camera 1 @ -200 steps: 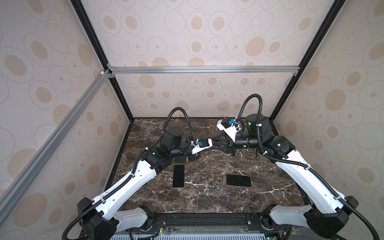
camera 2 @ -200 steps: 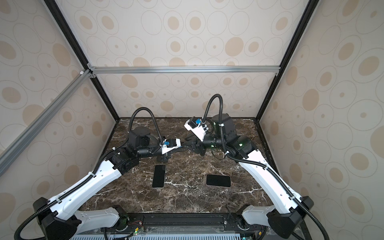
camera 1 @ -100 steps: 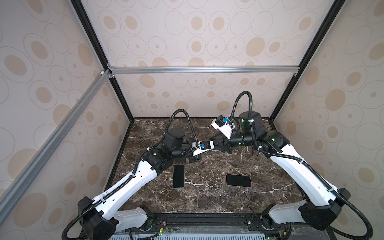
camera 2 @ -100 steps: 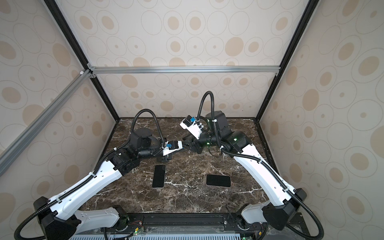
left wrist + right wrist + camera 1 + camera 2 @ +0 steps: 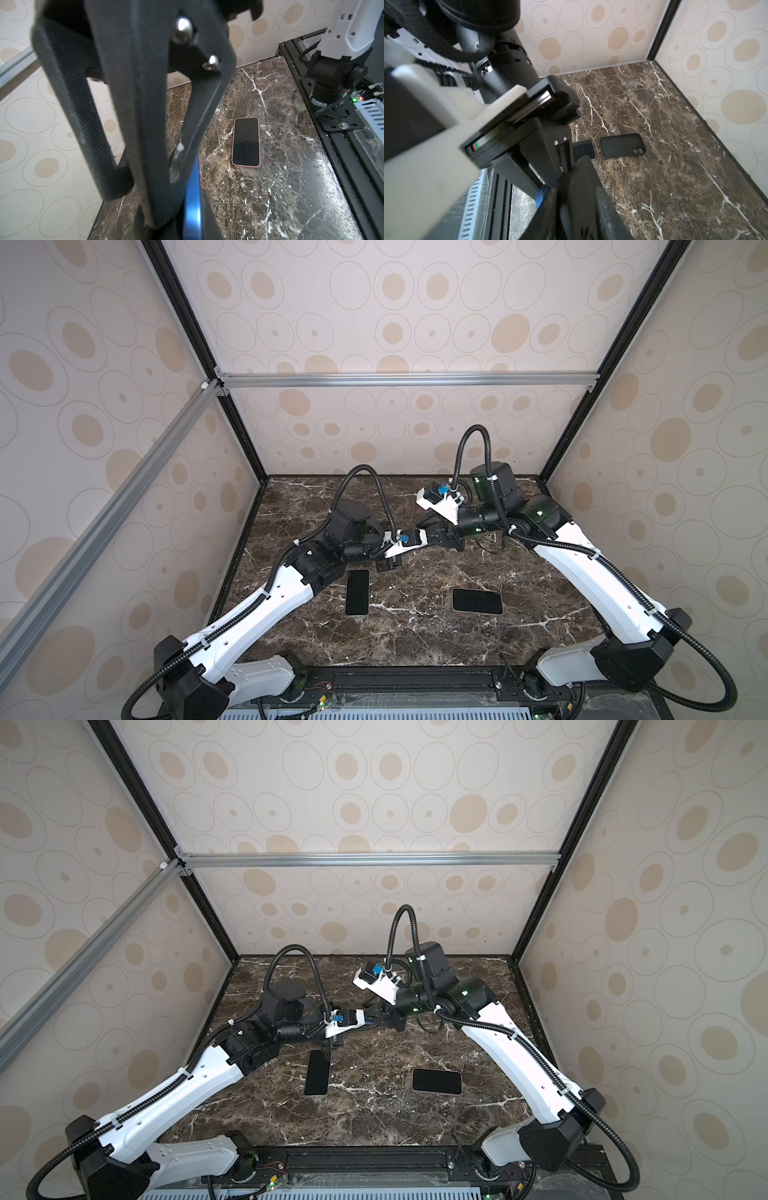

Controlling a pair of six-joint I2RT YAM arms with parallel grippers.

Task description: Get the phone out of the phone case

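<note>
Above the worktop [image 5: 415,639], left pincer [image 5: 185,224] clamps a thin blue item [image 5: 193,187]; right pincer [image 5: 430,536] just beside it, grip impossible to tell; a pink-cased phone [image 5: 246,142] lies flat toward the front-right corner.

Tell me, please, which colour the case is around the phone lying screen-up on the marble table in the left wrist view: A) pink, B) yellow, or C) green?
A: a pink case rims the dark-screened phone, which lies flat on the table.
</note>
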